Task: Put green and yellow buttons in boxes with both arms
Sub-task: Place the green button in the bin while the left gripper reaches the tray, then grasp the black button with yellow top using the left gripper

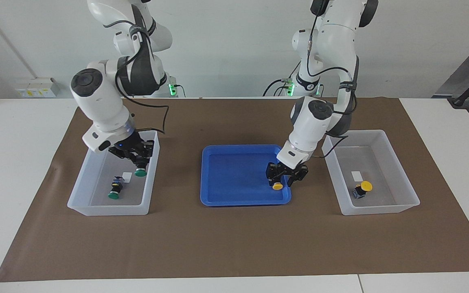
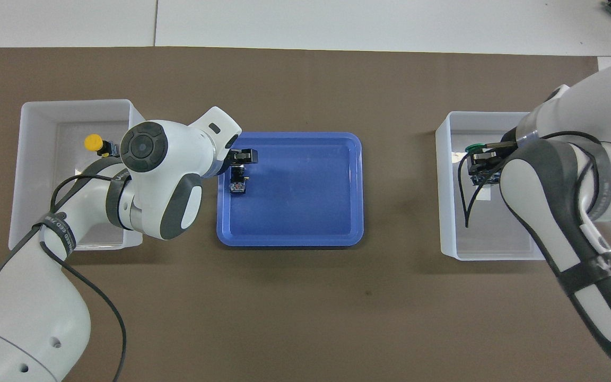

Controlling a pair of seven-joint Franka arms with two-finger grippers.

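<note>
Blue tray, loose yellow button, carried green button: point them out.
Blue tray point(image 1: 234, 179), facing view, bare part of the floor.
Loose yellow button point(image 1: 277, 186), facing view, yellow cap.
Carried green button point(image 1: 139, 172), facing view, green cap.

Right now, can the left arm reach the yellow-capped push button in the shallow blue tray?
Probably yes: the left gripper is at that yellow-capped button in the tray; the right gripper holds a green-capped button over a box.

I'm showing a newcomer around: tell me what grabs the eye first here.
The blue tray at the middle of the brown mat stands out first, with the left tool down at the yellow button in it. The right tool holds a green button over a translucent bin where another green button lies.
</note>
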